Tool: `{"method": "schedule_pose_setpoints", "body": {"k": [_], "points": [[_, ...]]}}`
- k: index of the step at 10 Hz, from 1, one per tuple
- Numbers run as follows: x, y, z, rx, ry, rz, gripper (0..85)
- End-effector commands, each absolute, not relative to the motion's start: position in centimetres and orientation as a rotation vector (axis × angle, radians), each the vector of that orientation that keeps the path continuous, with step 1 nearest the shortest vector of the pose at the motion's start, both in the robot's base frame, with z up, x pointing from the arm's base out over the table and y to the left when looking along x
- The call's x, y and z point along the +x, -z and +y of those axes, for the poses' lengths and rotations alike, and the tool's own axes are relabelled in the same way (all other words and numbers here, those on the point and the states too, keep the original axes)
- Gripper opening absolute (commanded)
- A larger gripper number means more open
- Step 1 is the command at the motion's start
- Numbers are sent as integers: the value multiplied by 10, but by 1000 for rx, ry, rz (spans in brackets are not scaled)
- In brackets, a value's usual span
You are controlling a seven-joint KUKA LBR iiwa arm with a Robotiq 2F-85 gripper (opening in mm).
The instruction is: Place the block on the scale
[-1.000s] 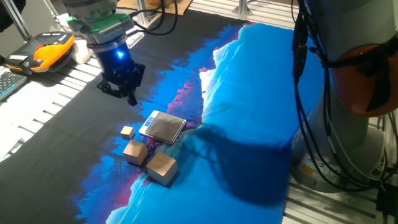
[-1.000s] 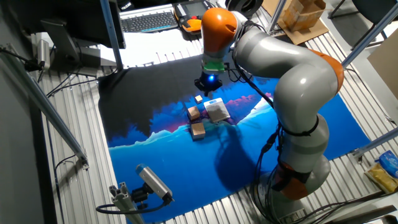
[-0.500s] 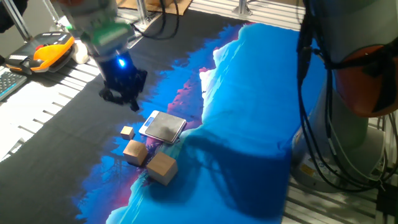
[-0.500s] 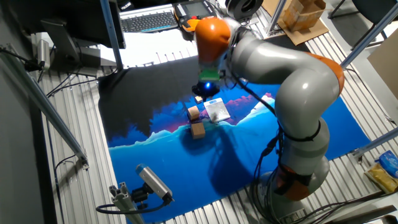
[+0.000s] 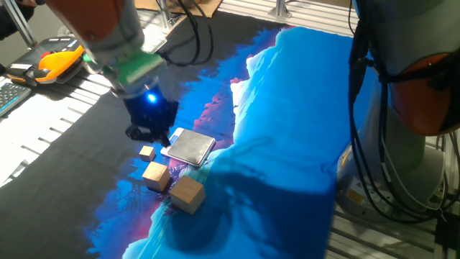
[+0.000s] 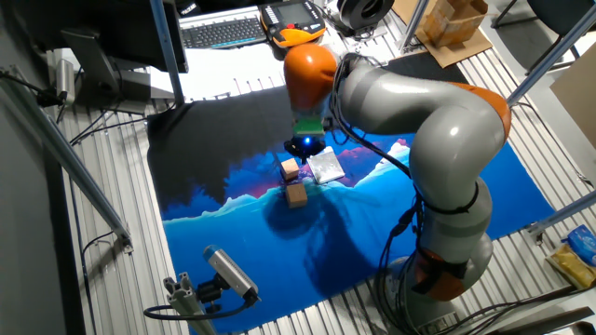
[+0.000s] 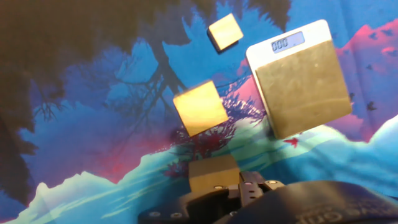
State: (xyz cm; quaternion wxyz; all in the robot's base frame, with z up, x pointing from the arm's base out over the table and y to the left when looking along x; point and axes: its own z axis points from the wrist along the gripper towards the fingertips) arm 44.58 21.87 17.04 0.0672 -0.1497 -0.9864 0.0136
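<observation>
Block [image 5: 187, 195] sits skewed near scale [image 5: 190, 147]; end effector [image 5: 149, 131] spread unreadable.

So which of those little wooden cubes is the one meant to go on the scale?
Find the flat square scale with the dark grey top and white rim on the blue and black cloth. Three tan wooden cubes sit in a row beside it. The block is the biggest, at the row's end farthest from the gripper, beyond the medium cube and tiny cube.
</observation>
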Motion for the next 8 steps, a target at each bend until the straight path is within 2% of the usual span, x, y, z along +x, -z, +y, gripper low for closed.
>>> {"method": "schedule_pose_setpoints", "body": {"k": [1,8], "points": [[443,-167,221,-455,-41,-2976,0],[438,-147,225,-453,-31,-3000,0]]}}
